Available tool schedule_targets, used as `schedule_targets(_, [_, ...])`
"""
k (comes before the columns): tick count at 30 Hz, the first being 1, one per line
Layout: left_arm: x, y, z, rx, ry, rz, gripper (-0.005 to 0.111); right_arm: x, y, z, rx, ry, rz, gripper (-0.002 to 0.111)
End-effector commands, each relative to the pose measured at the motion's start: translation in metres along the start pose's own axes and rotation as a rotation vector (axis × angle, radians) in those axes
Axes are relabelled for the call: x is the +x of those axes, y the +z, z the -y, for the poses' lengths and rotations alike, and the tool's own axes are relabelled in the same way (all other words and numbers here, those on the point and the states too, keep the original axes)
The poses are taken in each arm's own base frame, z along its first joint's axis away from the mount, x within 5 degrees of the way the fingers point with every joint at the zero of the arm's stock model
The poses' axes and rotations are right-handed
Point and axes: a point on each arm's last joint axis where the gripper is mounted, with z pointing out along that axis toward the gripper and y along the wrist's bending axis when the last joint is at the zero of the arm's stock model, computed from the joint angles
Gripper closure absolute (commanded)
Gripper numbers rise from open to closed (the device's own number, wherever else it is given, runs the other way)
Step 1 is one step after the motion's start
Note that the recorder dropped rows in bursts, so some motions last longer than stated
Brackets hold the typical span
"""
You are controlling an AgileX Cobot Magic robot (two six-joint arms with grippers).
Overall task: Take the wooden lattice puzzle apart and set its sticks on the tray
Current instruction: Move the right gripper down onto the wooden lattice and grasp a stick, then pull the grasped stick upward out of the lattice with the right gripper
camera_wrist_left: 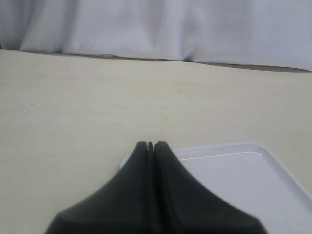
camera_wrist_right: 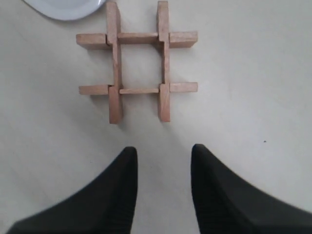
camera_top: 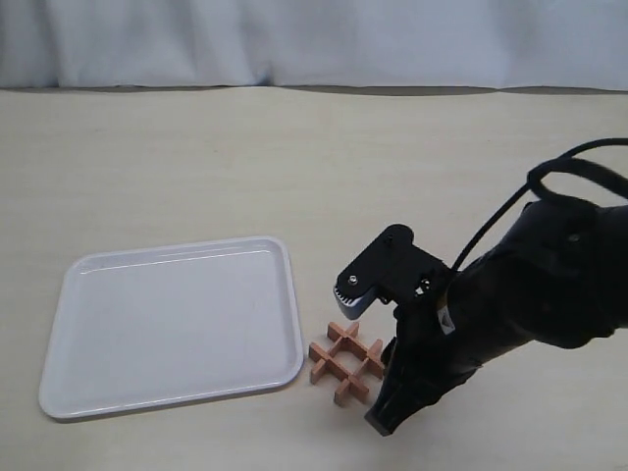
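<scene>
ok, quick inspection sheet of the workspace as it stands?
Surface: pale beige table.
Job's things: puzzle whole, four sticks locked, on the table beside the tray, not touching it; tray holds nothing.
Clutter: nothing seen.
Grippers: right gripper open, just short of the puzzle, no contact; left gripper shut, empty, held high above the table.
Cables: black cable looping off the right arm.
Surroundings: white cloth behind the table.

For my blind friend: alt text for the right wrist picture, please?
A small, hash-shaped wooden lattice puzzle, fully assembled, lies on a pale table just ahead of the open right tool; the corner of a white tray shows beyond it.
</scene>
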Motion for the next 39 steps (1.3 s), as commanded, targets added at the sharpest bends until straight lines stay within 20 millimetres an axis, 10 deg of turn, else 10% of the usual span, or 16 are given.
schedule_targets(1, [0.000,0.000,0.000,0.001,-0.004,0.008,0.107,-0.002,0.012,-0.001,-0.007,0.013,0.001,0.073])
schedule_targets(39, [0.000,0.000,0.000,0.001,-0.004,0.006,0.107,-0.006,0.053,-0.003,-0.007,-0.022,0.003,0.080])
